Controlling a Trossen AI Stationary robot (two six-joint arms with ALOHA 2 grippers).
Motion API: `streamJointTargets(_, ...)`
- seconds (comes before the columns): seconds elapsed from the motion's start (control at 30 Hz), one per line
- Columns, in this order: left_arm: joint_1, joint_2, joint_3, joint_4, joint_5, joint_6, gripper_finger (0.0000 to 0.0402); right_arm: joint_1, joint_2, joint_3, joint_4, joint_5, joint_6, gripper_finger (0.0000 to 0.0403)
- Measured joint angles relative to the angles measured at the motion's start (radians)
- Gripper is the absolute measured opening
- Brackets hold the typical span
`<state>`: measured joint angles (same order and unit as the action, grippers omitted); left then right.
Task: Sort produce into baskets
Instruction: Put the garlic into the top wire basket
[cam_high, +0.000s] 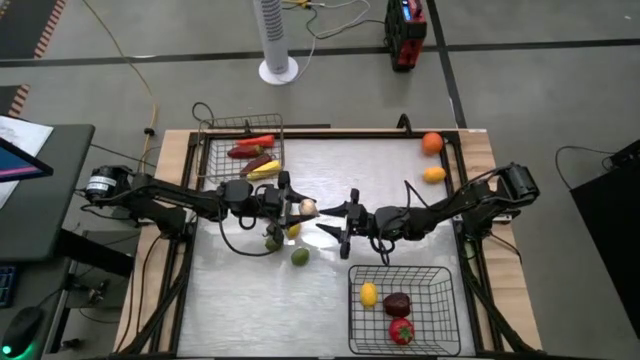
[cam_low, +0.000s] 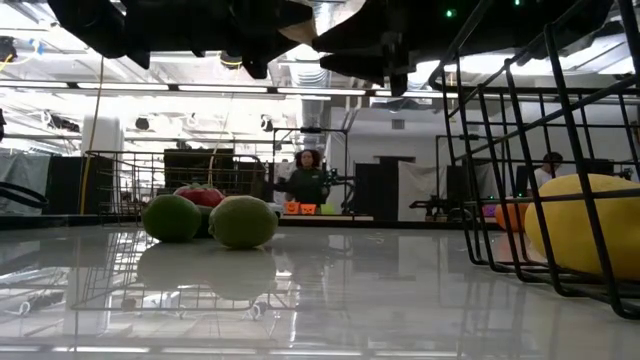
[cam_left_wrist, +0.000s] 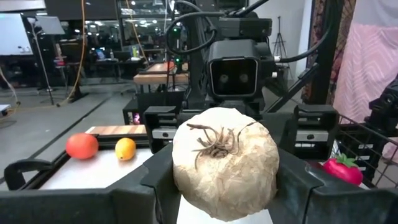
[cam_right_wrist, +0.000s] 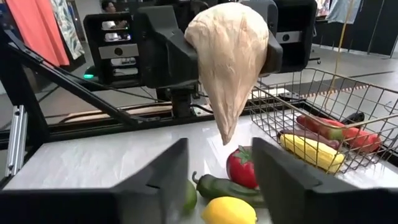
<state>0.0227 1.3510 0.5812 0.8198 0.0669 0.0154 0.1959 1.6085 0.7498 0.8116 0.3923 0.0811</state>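
I counted two wire baskets: the grey basket (cam_high: 212, 150) held four long pieces, the black basket (cam_high: 445, 300) held three round pieces.

1. A robotics lab or workshop: beyond the left gripper (cam_high: 300, 207) stretches a large open hall with a bare concrete floor (cam_high: 520, 90).
2. Above it run exposed ceiling ducts and strip lights (cam_low: 200, 90).
3. Further off behind the gripper stand workbenches (cam_left_wrist: 161, 71), and a person (cam_low: 307, 180) sits at equipment.
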Motion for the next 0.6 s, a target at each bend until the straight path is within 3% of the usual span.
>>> streamJointTargets(0.17, 0.001, -0.037, 0.000, -0.087, -0.011, 0.055, 0.0168, 0.008, -0.083, 0.000, -0.134, 0.003, 0.000, 0.0268)
streamJointTargets(0.4, 0.020, -0.151, -0.001, -0.304, -0.177, 0.109, 0.0169, 0.021, -0.243, 0.000, -0.378, 0.037, 0.083, 0.0276)
streamJointTargets(0.5, 0.024, -0.192, -0.001, -0.389, -0.315, 0.120, 0.0169, 0.027, -0.259, 0.000, -0.404, 0.054, 0.102, 0.0276)
streamJointTargets(0.6, 0.037, -0.221, -0.001, -0.474, -0.571, 0.105, 0.0169, 0.033, -0.242, 0.000, -0.397, 0.055, 0.104, 0.0276)
